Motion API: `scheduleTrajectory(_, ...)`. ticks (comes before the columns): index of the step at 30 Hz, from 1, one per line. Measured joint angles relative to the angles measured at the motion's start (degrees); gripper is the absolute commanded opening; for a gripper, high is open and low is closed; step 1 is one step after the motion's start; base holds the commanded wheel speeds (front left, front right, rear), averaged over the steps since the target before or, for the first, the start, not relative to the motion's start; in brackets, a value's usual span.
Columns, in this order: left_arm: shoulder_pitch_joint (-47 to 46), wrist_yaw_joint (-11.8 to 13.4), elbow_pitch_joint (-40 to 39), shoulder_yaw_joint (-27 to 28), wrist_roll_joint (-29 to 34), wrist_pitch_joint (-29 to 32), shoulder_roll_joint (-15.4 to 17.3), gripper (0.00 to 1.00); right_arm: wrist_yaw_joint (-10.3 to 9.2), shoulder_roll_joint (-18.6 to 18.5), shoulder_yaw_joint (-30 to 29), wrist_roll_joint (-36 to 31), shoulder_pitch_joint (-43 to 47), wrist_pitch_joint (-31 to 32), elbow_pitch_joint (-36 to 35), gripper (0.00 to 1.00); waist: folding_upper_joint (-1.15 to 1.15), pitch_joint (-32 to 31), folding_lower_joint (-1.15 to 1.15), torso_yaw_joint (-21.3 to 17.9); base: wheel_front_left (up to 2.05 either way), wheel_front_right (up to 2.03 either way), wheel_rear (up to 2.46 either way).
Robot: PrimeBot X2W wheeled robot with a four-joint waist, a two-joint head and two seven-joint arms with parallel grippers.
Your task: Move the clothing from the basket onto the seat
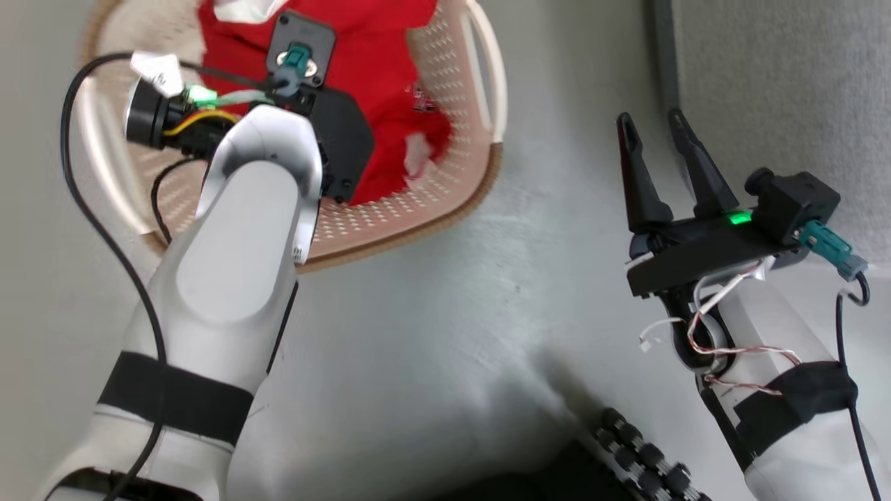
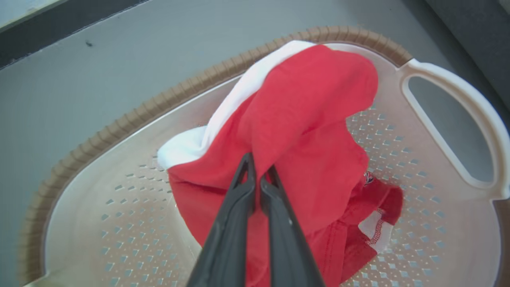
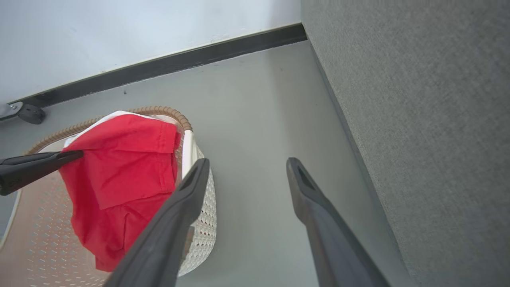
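- Left wrist view: your left gripper (image 2: 259, 169) has its fingers pressed together on a fold of the red clothing (image 2: 310, 119). The cloth rises past the fingertips and humps over, with a white band to their left. More red cloth with white trim lies right of the fingers on the bottom of the basket (image 2: 131, 223). I can't tell whether that is the same garment.
- Right wrist view: your right gripper (image 3: 247, 161) has its fingers spread wide with nothing between them, over bare floor (image 3: 259, 99). Left of those fingers the clothing hangs from the left gripper's tip, its lower end down inside the basket. Right of them runs the grey sofa (image 3: 418, 119). This view gives you the hang of the cloth and the target, which the left wrist view lacks.
- Head view: the left wrist housing (image 1: 327, 139) covers the fingertips, so read the pinch from the left wrist view. What you gain here is the layout: the basket is beyond the left arm and the sofa edge is beyond the right fingers, well apart.
- Step in hand, as I judge it: lifting the pinched garment out of the basket.
- Next move, I'd say: raise the left arm until the trailing end clears the rim, then carry it across to the sofa. A low lift could drag the basket.
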Motion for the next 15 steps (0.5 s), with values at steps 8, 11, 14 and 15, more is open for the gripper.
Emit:
scheduleTrajectory(8,4.94,0.10,1.15,1.91,-3.86,-6.34,-0.07,0.00,0.52,-0.35,-3.24,-1.92,3.66,0.00,1.00,1.00,0.00,-6.16,0.00,4.71,0.00,0.00,0.00)
scheduleTrajectory(11,6.37,0.10,1.63,2.36,-5.47,-8.33,-0.14,0.00,0.58,-0.41,-4.11,-2.74,4.92,0.00,1.30,1.00,0.00,-8.69,-0.01,6.28,0.00,0.00,0.00)
scheduleTrajectory(14,7.98,0.10,2.01,2.66,-6.70,-10.29,-0.29,0.00,1.03,-0.48,-5.19,-3.24,6.42,0.00,1.51,1.00,-0.01,-11.29,0.00,7.67,0.00,0.00,0.00)
scheduleTrajectory(15,8.54,0.10,2.11,2.70,-7.00,-10.93,-0.33,0.00,1.03,-0.54,-5.54,-3.27,6.94,0.00,1.59,1.00,0.00,-12.19,-0.01,8.11,0.00,0.00,0.00)
